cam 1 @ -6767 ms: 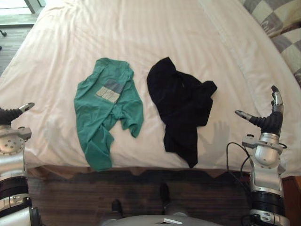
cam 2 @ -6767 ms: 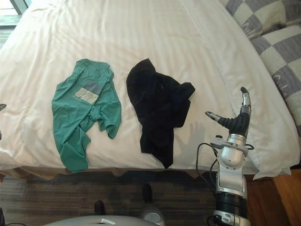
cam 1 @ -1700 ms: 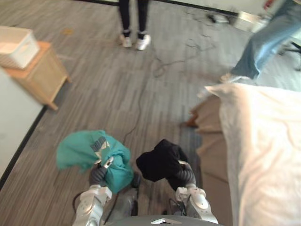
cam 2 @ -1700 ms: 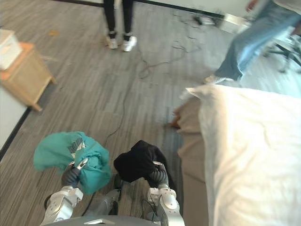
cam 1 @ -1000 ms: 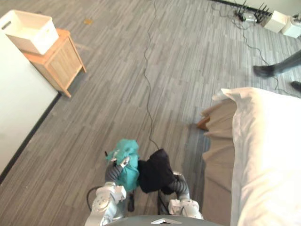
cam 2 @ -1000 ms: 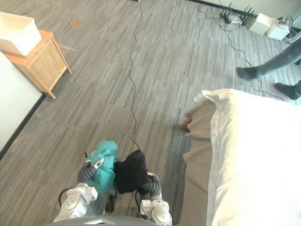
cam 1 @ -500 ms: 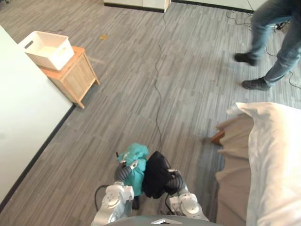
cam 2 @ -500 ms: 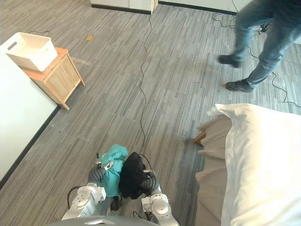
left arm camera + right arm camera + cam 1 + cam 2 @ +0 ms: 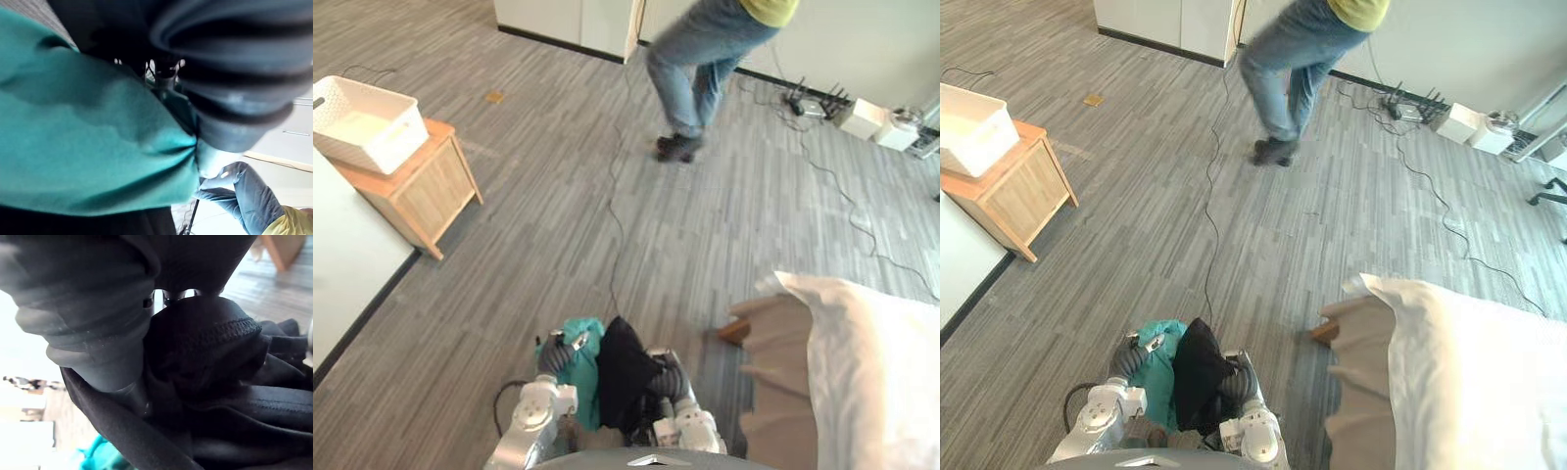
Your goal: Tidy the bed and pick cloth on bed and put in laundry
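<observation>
Bright, even daylight over the grey wood-plank floor; shadows soft and faint; the white bed cover glares, nearly washed out; up close the teal-green cloth is well lit; the black cloth sits in deep shade.

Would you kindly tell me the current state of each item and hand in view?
green cloth: bunched up, gripped by the left hand.
black cloth: bunched up, gripped by the right hand.
left hand: shut on the green cloth.
right hand: shut on the black cloth.
white basket: upright, on the wooden stand.
</observation>
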Tool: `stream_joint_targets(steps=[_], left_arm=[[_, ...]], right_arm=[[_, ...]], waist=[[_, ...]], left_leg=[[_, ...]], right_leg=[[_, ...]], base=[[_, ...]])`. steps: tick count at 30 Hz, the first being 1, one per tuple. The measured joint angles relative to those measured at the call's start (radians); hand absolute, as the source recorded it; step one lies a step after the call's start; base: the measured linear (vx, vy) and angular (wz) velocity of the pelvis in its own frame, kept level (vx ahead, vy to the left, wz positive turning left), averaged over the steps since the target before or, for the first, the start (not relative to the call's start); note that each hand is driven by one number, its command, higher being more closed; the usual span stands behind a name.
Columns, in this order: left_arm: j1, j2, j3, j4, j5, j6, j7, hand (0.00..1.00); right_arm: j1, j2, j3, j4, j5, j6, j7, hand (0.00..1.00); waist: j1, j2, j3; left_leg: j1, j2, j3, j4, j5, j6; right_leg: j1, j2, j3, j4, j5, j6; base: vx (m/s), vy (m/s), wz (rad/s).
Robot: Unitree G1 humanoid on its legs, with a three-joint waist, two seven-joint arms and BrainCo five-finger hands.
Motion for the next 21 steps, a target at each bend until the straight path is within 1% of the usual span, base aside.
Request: stream_joint_targets(steps=[1,2,3,4,5,6,7,8,9,10,11,12,13,14,15,16,17,18,19,20,21], left_arm=[[-0.022,-0.003,0.019,0.0,0.011,0.0,0.01,1.0],[-0.034,-0.004,0.041,0.0,0.011,-0.001,0.012,1.0],[-0.042,-0.004,0.07,0.0,0.015,-0.002,0.026,1.0],[-0.042,-0.004,0.074,0.0,0.018,-0.002,0.03,1.0],[-0.032,-0.004,0.086,0.0,0.022,-0.003,0.034,1.0],[-0.004,-0.002,0.094,0.001,0.027,-0.01,0.034,1.0],[0.005,-0.019,0.099,0.03,0.027,-0.01,0.034,1.0],[0.013,-0.033,0.102,0.049,0.026,-0.01,0.034,1.0],[0.038,-0.08,0.118,0.062,0.023,-0.01,0.032,1.0],[0.047,-0.091,0.124,0.06,0.023,-0.01,0.031,1.0],[0.055,-0.11,0.133,0.06,0.015,-0.01,0.027,1.0],[0.059,-0.121,0.139,0.06,0.002,-0.01,0.02,1.0],[0.062,-0.124,0.152,0.054,-0.005,-0.011,0.008,1.0],[0.067,-0.123,0.164,0.04,-0.004,-0.015,0.006,1.0],[0.073,-0.124,0.171,0.026,-0.004,-0.015,0.007,1.0],[0.078,-0.131,0.18,0.01,-0.003,-0.021,0.007,1.0],[0.079,-0.139,0.194,-0.002,-0.003,-0.021,0.008,1.0],[0.08,-0.142,0.199,-0.006,-0.003,-0.021,0.008,1.0],[0.089,-0.152,0.208,-0.021,-0.004,-0.021,0.008,1.0],[0.096,-0.161,0.215,-0.033,-0.004,-0.021,0.009,1.0],[0.105,-0.163,0.218,-0.056,-0.005,-0.021,0.008,1.0]], right_arm=[[-0.009,0.011,-0.001,-0.02,0.001,-0.001,-0.003,1.0],[-0.019,0.022,-0.001,-0.023,0.001,-0.001,-0.004,1.0],[-0.035,0.03,-0.002,-0.021,0.004,-0.001,-0.005,1.0],[-0.037,0.03,-0.003,-0.021,0.005,-0.001,-0.005,1.0],[-0.032,0.031,-0.009,-0.018,0.01,-0.001,-0.01,1.0],[-0.016,0.035,-0.016,-0.009,0.01,-0.002,-0.02,1.0],[-0.017,0.03,-0.026,0.017,0.01,-0.003,-0.026,1.0],[-0.025,0.019,-0.041,0.036,0.01,-0.003,-0.028,1.0],[-0.065,-0.022,-0.065,0.075,0.01,-0.002,-0.029,1.0],[-0.078,-0.035,-0.065,0.085,0.01,-0.001,-0.029,1.0],[-0.092,-0.059,-0.064,0.088,0.01,-0.001,-0.028,1.0],[-0.103,-0.068,-0.065,0.09,0.012,0.0,-0.029,1.0],[-0.116,-0.069,-0.06,0.093,0.019,-0.001,-0.028,1.0],[-0.135,-0.068,-0.049,0.107,0.035,-0.002,-0.027,1.0],[-0.154,-0.068,-0.042,0.121,0.041,-0.003,-0.027,1.0],[-0.19,-0.072,-0.036,0.14,0.05,-0.002,-0.026,1.0],[-0.227,-0.073,-0.03,0.17,0.05,-0.001,-0.025,1.0],[-0.236,-0.074,-0.029,0.182,0.051,-0.001,-0.025,1.0],[-0.251,-0.078,-0.029,0.203,0.051,-0.001,-0.024,1.0],[-0.244,-0.084,-0.03,0.208,0.05,-0.001,-0.025,1.0],[-0.228,-0.094,-0.031,0.211,0.05,-0.001,-0.028,1.0]], waist=[[-0.002,0.017,0.008],[-0.003,0.021,0.01],[-0.007,0.029,0.014],[-0.009,0.029,0.014],[-0.02,0.032,0.01],[-0.031,0.017,-0.014],[-0.03,0.038,-0.033],[-0.025,0.065,-0.042],[-0.012,0.148,-0.041],[-0.006,0.163,-0.038],[0.007,0.184,-0.029],[0.021,0.187,-0.026],[0.035,0.179,-0.019],[0.056,0.155,-0.005],[0.067,0.155,-0.005],[0.089,0.147,0.0],[0.101,0.153,0.0],[0.107,0.153,0.0],[0.118,0.152,0.0],[0.12,0.152,0.001],[0.123,0.149,0.003]], left_leg=[[0.026,0.017,-0.009,-0.001,-0.02,-0.028],[0.048,0.025,-0.013,-0.001,-0.035,-0.052],[0.103,0.049,-0.025,0.0,-0.073,-0.096],[0.115,0.054,-0.03,0.0,-0.08,-0.104],[0.16,0.08,-0.045,0.004,-0.113,-0.139],[0.185,0.099,-0.067,0.04,-0.148,-0.161],[0.177,0.14,-0.074,0.116,-0.168,-0.179],[0.155,0.169,-0.075,0.188,-0.166,-0.18],[0.052,0.237,-0.088,0.438,-0.082,-0.176],[0.014,0.248,-0.096,0.527,-0.022,-0.174],[-0.072,0.27,-0.104,0.713,0.086,-0.196],[-0.143,0.283,-0.096,0.868,0.08,-0.198],[-0.209,0.287,-0.066,1.007,0.042,-0.177],[-0.251,0.276,-0.02,1.051,0.002,-0.169],[-0.27,0.267,-0.001,1.05,-0.014,-0.171],[-0.328,0.242,0.021,1.016,-0.054,-0.179],[-0.388,0.216,0.034,0.94,-0.096,-0.176],[-0.41,0.206,0.049,0.892,-0.113,-0.17],[-0.443,0.186,0.086,0.778,-0.127,-0.155],[-0.461,0.175,0.126,0.68,-0.125,-0.147],[-0.488,0.17,0.232,0.538,-0.097,-0.119]], right_leg=[[-0.012,0.0,0.0,-0.175,0.085,0.001],[-0.03,-0.008,0.005,-0.261,0.136,0.01],[-0.056,-0.022,0.016,-0.321,0.19,0.016],[-0.056,-0.024,0.016,-0.324,0.195,0.016],[-0.048,-0.029,0.02,-0.318,0.207,0.009],[-0.037,-0.034,0.027,-0.294,0.22,0.006],[-0.037,-0.011,0.012,-0.239,0.342,0.006],[-0.035,0.006,0.004,-0.212,0.369,-0.002],[-0.006,0.084,-0.023,-0.188,0.301,-0.04],[0.011,0.102,-0.024,-0.191,0.283,-0.05],[0.059,0.13,-0.024,-0.211,0.264,-0.061],[0.11,0.15,-0.027,-0.234,0.254,-0.075],[0.196,0.167,-0.018,-0.278,0.238,-0.092],[0.276,0.179,0.008,-0.32,0.223,-0.102],[0.305,0.185,0.026,-0.34,0.219,-0.105],[0.352,0.199,0.06,-0.381,0.213,-0.106],[0.394,0.207,0.082,-0.418,0.203,-0.111],[0.411,0.208,0.09,-0.428,0.193,-0.112],[0.448,0.205,0.095,-0.439,0.168,-0.115],[0.478,0.2,0.089,-0.447,0.147,-0.112],[0.527,0.189,0.062,-0.457,0.106,-0.1]], base=[[0.52,-0.197,0.23],[0.8,-0.343,0.34],[0.59,-0.266,0.28],[0.66,-0.336,0.53],[0.58,-0.359,0.73],[0.72,-0.465,0.83],[0.72,-0.509,0.56],[0.82,-0.618,0.06],[0.68,-0.513,-0.18],[0.67,-0.473,-0.33],[0.56,-0.321,-0.25],[0.81,-0.472,-0.24],[0.75,-0.446,-0.34],[0.58,-0.343,-0.45],[0.52,-0.273,-0.71],[0.5,-0.171,-0.75],[0.48,-0.119,-0.66],[0.46,-0.036,-0.37],[0.45,0.026,-0.05],[0.65,0.1,0.24],[0.47,0.096,0.43]])
